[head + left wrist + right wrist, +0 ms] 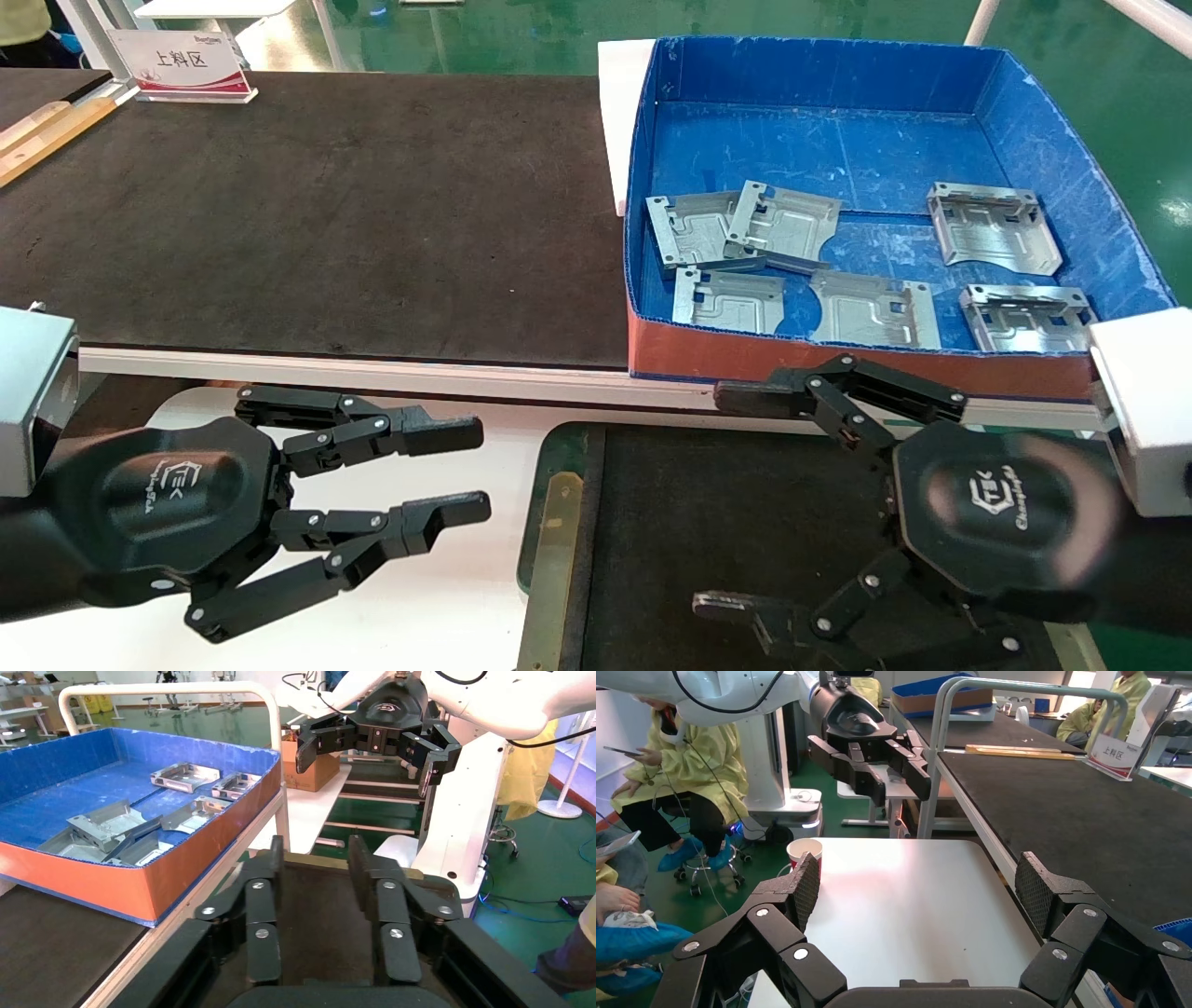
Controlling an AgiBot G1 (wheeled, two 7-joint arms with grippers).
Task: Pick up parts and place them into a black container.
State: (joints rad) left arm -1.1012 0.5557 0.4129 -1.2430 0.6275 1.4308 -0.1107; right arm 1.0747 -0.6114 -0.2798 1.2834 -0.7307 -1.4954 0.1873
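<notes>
Several silver-grey stamped parts [875, 309] lie loose in the deep blue box [838, 140]; the left wrist view shows them too [105, 825]. The black container [545, 466], a flat felt tray with a green rim and a brass strip, sits below the box at the near edge. My right gripper [722, 503] hovers over the tray, wide open and empty, with its fingers pointing left. My left gripper [470, 471] hangs open over the white table left of the tray, holding nothing. In the left wrist view, the felt surface [316, 910] lies beyond its fingers [274, 860].
A long black mat [326, 214] covers the bench left of the blue box. A name sign [182, 65] and wooden strips [47, 130] stand at its far left. A paper cup [805, 848] sits on the white table [912, 903]. People sit beside the robot.
</notes>
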